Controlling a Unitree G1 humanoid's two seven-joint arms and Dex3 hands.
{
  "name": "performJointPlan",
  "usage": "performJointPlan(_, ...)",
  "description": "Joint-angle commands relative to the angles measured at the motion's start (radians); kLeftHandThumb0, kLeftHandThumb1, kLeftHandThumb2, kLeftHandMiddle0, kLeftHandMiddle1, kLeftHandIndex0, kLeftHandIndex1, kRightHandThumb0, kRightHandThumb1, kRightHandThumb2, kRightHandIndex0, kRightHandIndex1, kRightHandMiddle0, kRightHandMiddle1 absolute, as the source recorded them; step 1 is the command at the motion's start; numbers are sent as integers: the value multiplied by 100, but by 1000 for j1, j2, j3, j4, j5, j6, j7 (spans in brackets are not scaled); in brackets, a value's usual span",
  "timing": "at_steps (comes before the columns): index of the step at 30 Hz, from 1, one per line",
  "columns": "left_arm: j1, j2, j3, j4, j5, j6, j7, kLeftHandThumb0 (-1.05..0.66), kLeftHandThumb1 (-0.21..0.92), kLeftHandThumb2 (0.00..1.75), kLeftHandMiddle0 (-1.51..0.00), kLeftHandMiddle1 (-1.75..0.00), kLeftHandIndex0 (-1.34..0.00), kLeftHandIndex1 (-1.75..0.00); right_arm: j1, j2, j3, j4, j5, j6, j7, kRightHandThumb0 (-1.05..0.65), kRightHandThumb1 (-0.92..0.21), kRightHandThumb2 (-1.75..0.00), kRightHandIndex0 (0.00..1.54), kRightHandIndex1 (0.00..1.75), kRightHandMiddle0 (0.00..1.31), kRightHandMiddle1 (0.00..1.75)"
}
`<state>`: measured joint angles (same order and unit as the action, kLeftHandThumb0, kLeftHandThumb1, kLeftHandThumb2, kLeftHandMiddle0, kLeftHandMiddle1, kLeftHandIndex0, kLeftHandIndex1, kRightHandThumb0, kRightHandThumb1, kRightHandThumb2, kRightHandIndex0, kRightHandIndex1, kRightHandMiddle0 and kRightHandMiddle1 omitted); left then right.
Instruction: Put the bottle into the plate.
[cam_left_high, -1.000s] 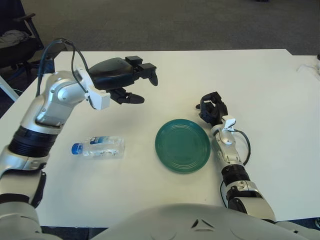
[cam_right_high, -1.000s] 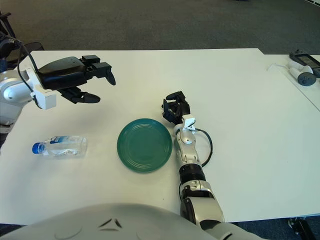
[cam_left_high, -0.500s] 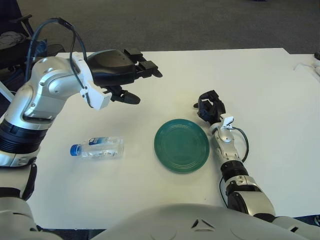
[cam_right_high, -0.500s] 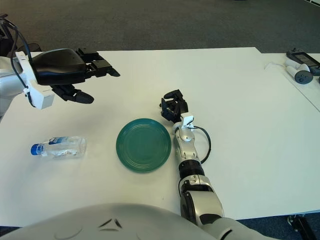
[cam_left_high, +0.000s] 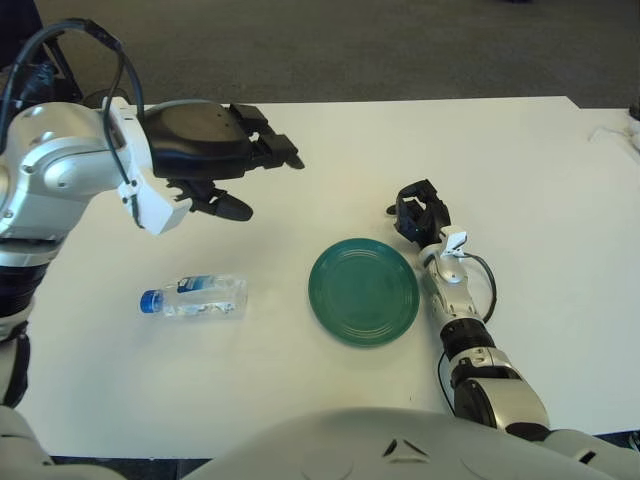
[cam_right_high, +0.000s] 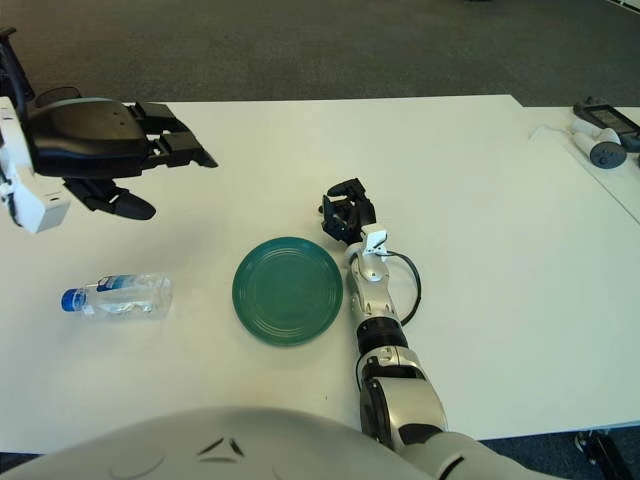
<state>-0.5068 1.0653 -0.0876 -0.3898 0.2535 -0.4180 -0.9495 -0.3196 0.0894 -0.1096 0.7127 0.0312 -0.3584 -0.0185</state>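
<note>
A clear plastic bottle (cam_left_high: 195, 297) with a blue cap and label lies on its side on the white table (cam_left_high: 330, 140), cap pointing left. To its right sits an empty round green plate (cam_left_high: 364, 291). My left hand (cam_left_high: 243, 172) hovers above the table, up and to the right of the bottle, fingers spread and holding nothing. My right hand (cam_left_high: 421, 215) shows just past the plate's upper right rim, fingers curled with nothing in them.
A dark chair (cam_left_high: 50, 75) stands off the table's far left corner. Small grey and black devices (cam_right_high: 603, 135) lie on a neighbouring table at the far right. Dark carpet stretches beyond the far edge.
My left hand has drifted left and slightly toward me, fingers opening wider. The bottle, plate and right hand have kept their places.
</note>
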Motion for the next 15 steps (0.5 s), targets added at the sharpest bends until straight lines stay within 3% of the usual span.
performJointPlan(1,96,44,37,-34,31,-41,-2,-104,92,90,-12,-58,0,-67,84,17,-2,64,13,95,-14,-1,-63,-84,48,145,29,174)
performJointPlan(3,135,69,51,-43,67,-56,-5,-105,92,91,-11,-49,0,-59,86,20,-1,60,8,97,-28,-1,-63,-84,48,145,30,174)
performJointPlan(5,156,97,57,-56,95,-34,-33,-105,92,93,-9,-32,0,-40,87,21,-1,60,7,96,-38,-1,-63,-84,46,145,31,174)
performJointPlan(9,171,134,55,-86,120,23,-94,-105,92,94,-5,-15,0,-13,92,22,0,56,7,89,-46,-1,-64,-83,45,146,32,174)
performJointPlan(15,176,208,40,-136,141,62,-206,-105,92,86,-1,-2,0,-1,99,18,3,49,4,84,-51,-1,-63,-84,47,145,32,173)
